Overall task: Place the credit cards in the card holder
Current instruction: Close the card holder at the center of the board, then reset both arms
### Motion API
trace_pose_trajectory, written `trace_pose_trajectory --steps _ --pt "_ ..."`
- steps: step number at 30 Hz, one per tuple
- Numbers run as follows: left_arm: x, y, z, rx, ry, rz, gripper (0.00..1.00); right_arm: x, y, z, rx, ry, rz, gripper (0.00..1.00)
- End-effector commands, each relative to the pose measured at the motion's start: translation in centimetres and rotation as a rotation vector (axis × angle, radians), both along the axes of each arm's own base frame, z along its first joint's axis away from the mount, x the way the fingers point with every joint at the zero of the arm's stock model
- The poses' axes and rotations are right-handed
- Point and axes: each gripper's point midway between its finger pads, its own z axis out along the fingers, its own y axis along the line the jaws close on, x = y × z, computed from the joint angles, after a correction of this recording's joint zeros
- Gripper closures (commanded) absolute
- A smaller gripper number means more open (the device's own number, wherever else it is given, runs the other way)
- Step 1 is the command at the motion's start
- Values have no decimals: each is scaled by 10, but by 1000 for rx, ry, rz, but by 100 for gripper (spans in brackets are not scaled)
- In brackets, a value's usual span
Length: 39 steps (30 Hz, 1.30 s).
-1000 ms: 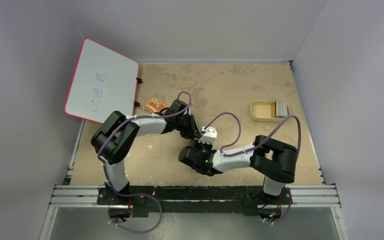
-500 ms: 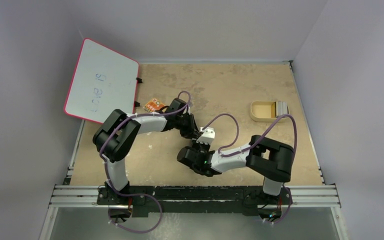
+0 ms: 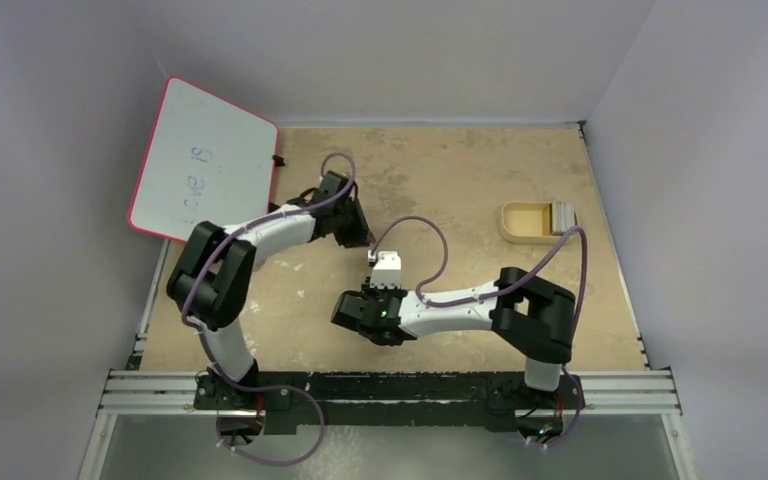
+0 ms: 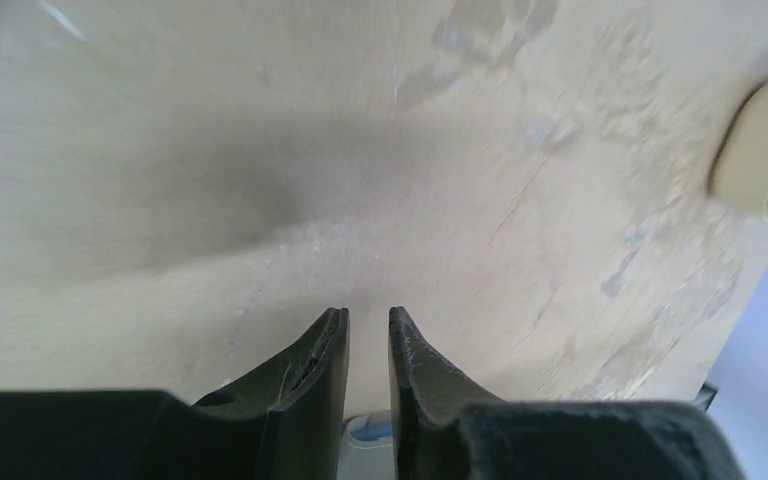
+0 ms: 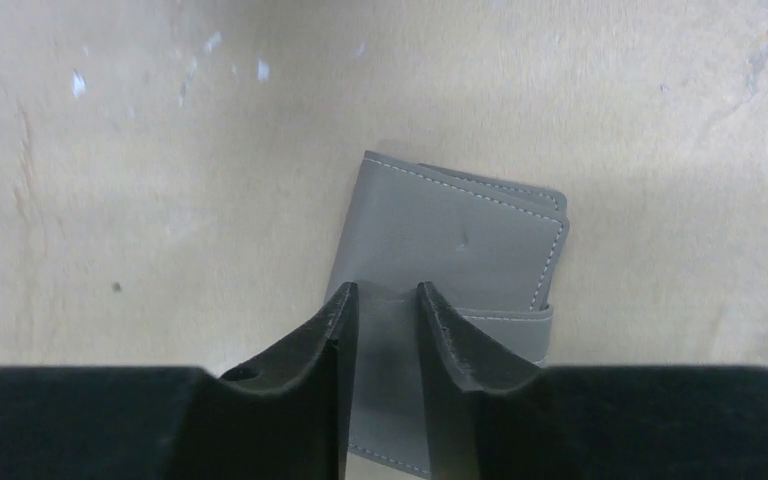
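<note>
The grey card holder (image 5: 460, 235) lies folded shut and flat on the table in the right wrist view. My right gripper (image 5: 387, 290) hangs just over its near half, jaws a narrow gap apart with nothing between them. In the top view the right gripper (image 3: 380, 262) hides the holder. The grey credit cards (image 3: 563, 217) stand stacked in the right end of the tan tray (image 3: 508, 222). My left gripper (image 3: 360, 235) is just up-left of the right one. In its own view the left gripper (image 4: 368, 315) is nearly closed over bare table.
A red-rimmed whiteboard (image 3: 205, 160) leans at the back left, close to the left arm. The tan tray's end (image 4: 760, 150) shows at the right edge of the left wrist view. A pale grey-blue bit (image 4: 372, 430) shows low between the left fingers; I cannot tell what it is.
Both arms moved left. The left gripper pulled back and up-left from the right one and now covers the small orange item. The right gripper slid left.
</note>
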Motion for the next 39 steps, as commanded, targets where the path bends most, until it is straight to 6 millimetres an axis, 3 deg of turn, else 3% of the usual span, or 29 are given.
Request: trace_pose_trajectory --steps 1,4,8,11,14,19,22,26,31,39 --pt "41 30 108 27 -270 97 77 -31 -33 14 -183 187 63 65" --pt "43 51 154 50 -365 144 71 -22 -33 46 -150 149 80 59" --pt "37 75 204 90 -471 200 55 3 -38 87 -97 105 91 50" --pt "24 86 226 93 -530 195 48 29 -46 107 -63 77 121 39" --pt "9 84 236 86 -626 80 41 57 -62 123 -21 43 111 23" --pt "-21 94 239 58 -726 29 37 85 -87 155 111 -27 119 1" --pt "-39 88 235 9 -691 -22 35 89 -94 177 221 -101 131 1" --pt "-56 82 219 -34 -649 -71 35 76 -78 192 379 -113 207 1" --pt "-67 90 205 -42 -647 -37 33 63 -76 191 468 -104 218 1" --pt "-71 98 211 -77 -710 19 31 62 -99 206 446 -173 164 1"
